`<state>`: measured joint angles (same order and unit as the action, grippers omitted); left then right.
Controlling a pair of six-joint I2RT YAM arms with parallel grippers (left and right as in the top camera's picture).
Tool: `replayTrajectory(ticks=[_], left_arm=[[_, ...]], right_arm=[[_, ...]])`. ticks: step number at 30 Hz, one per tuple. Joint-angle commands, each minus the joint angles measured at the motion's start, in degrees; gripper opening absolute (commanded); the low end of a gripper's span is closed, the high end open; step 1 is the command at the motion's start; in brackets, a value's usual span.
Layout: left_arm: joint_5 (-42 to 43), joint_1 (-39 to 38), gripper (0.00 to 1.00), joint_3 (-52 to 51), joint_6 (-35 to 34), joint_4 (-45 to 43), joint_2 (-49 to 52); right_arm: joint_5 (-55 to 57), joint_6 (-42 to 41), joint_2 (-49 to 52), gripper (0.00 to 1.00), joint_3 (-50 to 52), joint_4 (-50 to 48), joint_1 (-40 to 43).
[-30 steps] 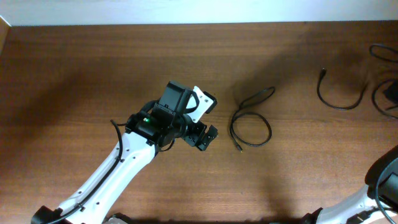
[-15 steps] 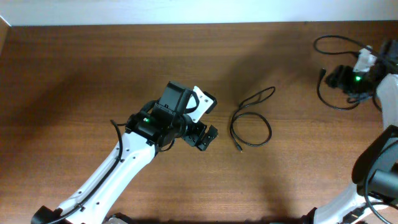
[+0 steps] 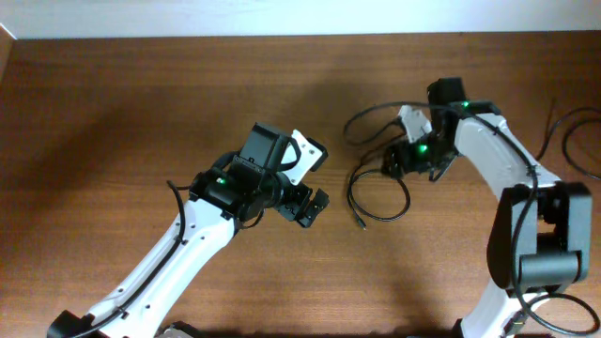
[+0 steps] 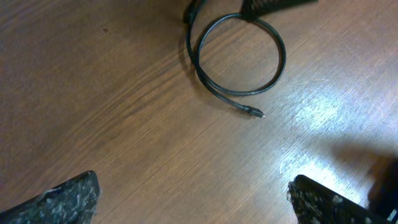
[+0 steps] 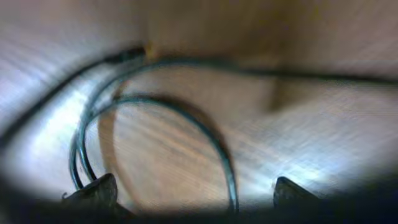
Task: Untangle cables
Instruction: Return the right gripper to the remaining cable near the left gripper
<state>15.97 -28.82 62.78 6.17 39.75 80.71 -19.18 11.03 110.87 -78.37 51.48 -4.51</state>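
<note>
The left claw (image 3: 310,207) is hovering over the middle of the desk (image 3: 141,113), its fingers (image 4: 62,199) standing wide apart with nothing between them; in the left wrist view bare wood is showing between the two tips. At 3 o'clock of it, near but apart, the cable (image 3: 380,192) is lying flat in a single round loop, its small plug end (image 4: 255,113) pointing toward 6 o'clock.

The right claw (image 3: 392,161) is sitting at the loop's 1 o'clock rim; its fingers are also spread and are pinching nothing; in the blurred right wrist view the cable (image 5: 186,106) is curving across the wood between the two dark tips (image 5: 93,190); whether they are touching it I cannot tell.

A thin black loop (image 3: 371,117) is arching at 11 o'clock of the right claw; whether it is part of the arm or lying on the desk I cannot tell.

The desk is showing brown wood grain with soft glare patches; at 12 o'clock its far edge is meeting a white strip (image 3: 282,14). Open wood is stretching toward 9 and 10 o'clock of the left claw and toward 6 o'clock of the cable. At 3 o'clock, by the desk's edge, thicker black wires (image 3: 568,141) are lying well apart from the loop.
</note>
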Motion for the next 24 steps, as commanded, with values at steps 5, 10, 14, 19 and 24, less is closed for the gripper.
replayTrajectory(ticks=[5, 10, 14, 19, 24], left_arm=[[-0.4, 0.0, 0.99, 0.0, -0.5, 0.0, 0.1], [-0.4, -0.1, 0.99, 0.0, -0.5, 0.0, 0.1], [-0.4, -0.1, 0.99, 0.0, -0.5, 0.0, 0.1], [-0.4, 0.0, 0.99, 0.0, -0.5, 0.0, 0.1], [-0.4, 0.0, 0.99, 0.0, -0.5, 0.0, 0.1]], right_arm=[[-1.3, 0.6, 0.1, 0.78, 5.2, -1.1, -4.5], [-1.2, 0.6, 0.1, 0.64, 12.1, -7.7, -4.9], [-4.3, 0.5, 0.1, 0.75, 9.6, -8.7, -4.9], [-15.4, 0.1, 0.1, 0.75, 8.1, -5.7, -6.3], [-9.2, -4.6, 0.1, 0.75, 8.1, -6.8, -13.7]])
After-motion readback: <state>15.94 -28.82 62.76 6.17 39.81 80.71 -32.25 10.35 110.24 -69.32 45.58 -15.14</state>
